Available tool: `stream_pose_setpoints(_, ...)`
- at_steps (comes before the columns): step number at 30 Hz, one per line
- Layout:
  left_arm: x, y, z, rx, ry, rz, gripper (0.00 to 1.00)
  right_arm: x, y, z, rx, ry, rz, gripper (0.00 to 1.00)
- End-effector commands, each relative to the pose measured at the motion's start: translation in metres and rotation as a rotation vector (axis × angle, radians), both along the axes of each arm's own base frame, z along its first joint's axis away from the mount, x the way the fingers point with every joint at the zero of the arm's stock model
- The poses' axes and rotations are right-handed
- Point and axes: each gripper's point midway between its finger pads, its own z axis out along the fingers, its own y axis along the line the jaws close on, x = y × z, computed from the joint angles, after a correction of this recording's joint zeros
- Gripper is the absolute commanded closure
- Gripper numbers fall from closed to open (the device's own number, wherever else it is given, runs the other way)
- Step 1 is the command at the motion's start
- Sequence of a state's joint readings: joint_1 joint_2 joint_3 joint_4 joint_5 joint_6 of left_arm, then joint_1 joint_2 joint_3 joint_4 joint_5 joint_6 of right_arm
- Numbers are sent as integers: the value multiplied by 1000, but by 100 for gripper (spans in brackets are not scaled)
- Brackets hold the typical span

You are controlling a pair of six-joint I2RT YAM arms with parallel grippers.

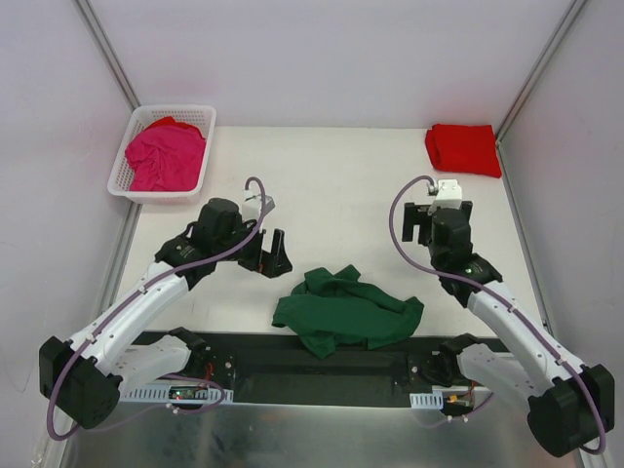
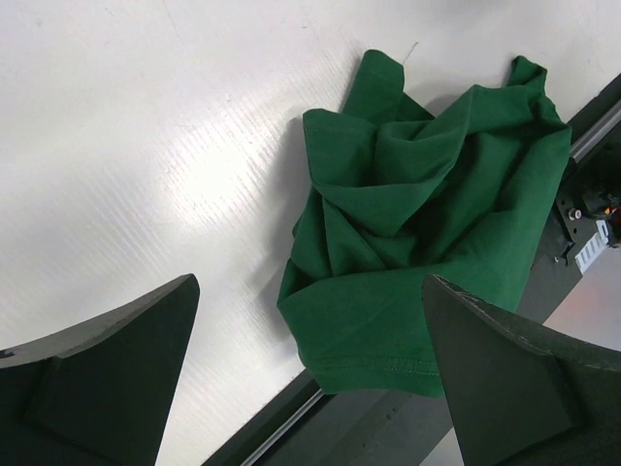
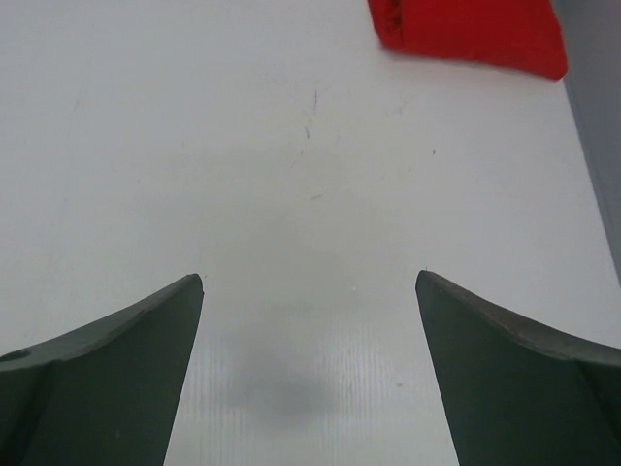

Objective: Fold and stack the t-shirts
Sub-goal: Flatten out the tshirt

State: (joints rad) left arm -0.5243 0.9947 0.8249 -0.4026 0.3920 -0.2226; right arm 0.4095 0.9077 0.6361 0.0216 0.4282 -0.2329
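Currently the left gripper (image 1: 271,255) hovers just left of the crumpled green t-shirt (image 1: 346,312), closer than the right gripper (image 1: 439,216); both spread wide, holding nothing.

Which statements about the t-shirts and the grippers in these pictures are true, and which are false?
1. The green t-shirt lies crumpled on the table. True.
2. The pink t-shirt lies folded on the table. False: it is bunched in the white basket.
3. The red t-shirt lies at the far right corner. True.
4. The left gripper holds the green t-shirt. False: it is open and holds nothing.
5. The right gripper is shut. False: it is open over bare table.
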Motion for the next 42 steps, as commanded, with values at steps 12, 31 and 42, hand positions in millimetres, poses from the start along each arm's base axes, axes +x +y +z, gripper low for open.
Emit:
stream_pose_setpoints(12,-28,-21,-9,-34,67,-98,1,-87,37,-20,30,196,12,4)
stream_pose_setpoints(31,-92,-74,-79,259,137,-216,6,-106,33,-4,38,159,17,4)
stream_pose_setpoints(42,-75,-88,-113,354,132,-147,98,-113,19,0,33,149,0,4)
